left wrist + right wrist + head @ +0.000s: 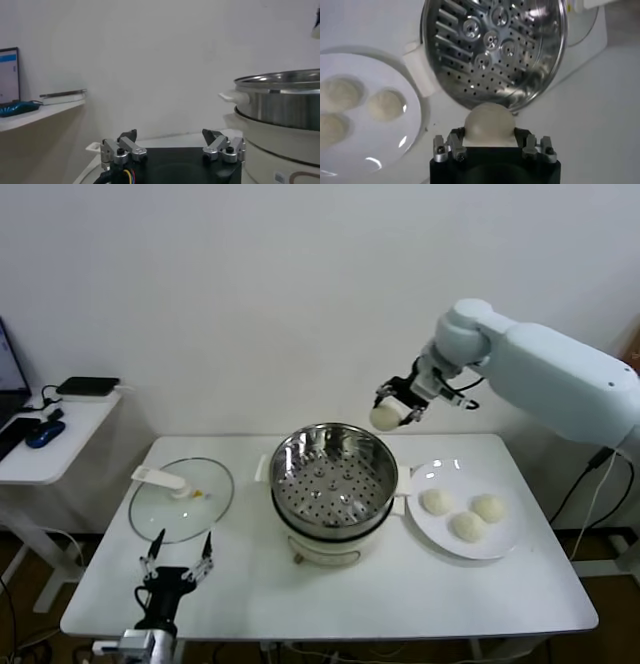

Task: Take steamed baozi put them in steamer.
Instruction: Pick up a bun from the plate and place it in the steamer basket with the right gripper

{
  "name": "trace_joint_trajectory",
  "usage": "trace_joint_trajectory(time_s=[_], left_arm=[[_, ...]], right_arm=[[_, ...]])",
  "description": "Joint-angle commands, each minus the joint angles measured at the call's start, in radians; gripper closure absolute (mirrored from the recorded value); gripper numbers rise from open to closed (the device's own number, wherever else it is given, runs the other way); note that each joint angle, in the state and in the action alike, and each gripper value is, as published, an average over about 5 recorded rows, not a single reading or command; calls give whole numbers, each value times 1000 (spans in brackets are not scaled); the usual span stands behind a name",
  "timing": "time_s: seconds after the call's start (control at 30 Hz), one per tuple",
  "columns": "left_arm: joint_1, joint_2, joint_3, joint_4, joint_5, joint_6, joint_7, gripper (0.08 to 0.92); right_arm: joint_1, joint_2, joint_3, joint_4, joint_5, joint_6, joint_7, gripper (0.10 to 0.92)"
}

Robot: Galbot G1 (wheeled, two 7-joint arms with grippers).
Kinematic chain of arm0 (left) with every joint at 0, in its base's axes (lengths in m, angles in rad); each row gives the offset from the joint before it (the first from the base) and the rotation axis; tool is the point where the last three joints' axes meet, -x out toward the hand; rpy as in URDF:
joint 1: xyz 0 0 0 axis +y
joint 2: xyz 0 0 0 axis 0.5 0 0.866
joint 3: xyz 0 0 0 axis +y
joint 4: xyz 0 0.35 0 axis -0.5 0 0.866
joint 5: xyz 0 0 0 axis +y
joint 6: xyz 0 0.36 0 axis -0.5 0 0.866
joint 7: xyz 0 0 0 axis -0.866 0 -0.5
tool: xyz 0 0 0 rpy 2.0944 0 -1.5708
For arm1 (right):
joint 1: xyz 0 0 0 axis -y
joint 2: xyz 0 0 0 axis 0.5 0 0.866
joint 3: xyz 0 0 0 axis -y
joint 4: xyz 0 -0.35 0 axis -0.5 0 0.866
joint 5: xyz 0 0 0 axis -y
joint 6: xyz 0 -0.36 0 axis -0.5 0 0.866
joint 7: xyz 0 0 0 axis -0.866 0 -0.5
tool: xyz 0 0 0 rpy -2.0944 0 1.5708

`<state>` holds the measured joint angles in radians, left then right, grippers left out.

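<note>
A white table [480, 594] stands by a plain wall. The right gripper [398, 406] squeezes one baozi [384, 417] above the steamer [330, 474], at its 2 o'clock rim. Let go now, and it might bounce outside. The left gripper [178, 556] waits open at 7 o'clock.

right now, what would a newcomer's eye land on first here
The right claw, held high above the steamer's far right rim, is shut on one baozi. Below it the shiny steel steamer stands open at the table's middle, its perforated tray bare. Three more baozi wait on the white plate to the steamer's right.
</note>
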<state>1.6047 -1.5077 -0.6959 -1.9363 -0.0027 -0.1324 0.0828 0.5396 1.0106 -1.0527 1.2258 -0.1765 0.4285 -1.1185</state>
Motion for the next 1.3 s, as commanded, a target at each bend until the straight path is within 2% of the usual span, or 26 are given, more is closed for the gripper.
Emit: trace_joint_trajectory(time_s=[0.03,0.27,0.87,1.3], left_arm=[[-3,3,-4,-7,0,7,0,177],[-5,4,-7,-13,2,13,0,177],[-12,4,0,-9,8,19,0,177],[-14,2,-3,-2,9,18,-1,177]], right_arm=[[-38,175,-30,-37,-60,28,-1,357],[-113,248,-4,-114,-164,73,1,355],[-185,282,65,-223,-384,132,10,355],[-227,313,96,-281,-408,151,17,346]])
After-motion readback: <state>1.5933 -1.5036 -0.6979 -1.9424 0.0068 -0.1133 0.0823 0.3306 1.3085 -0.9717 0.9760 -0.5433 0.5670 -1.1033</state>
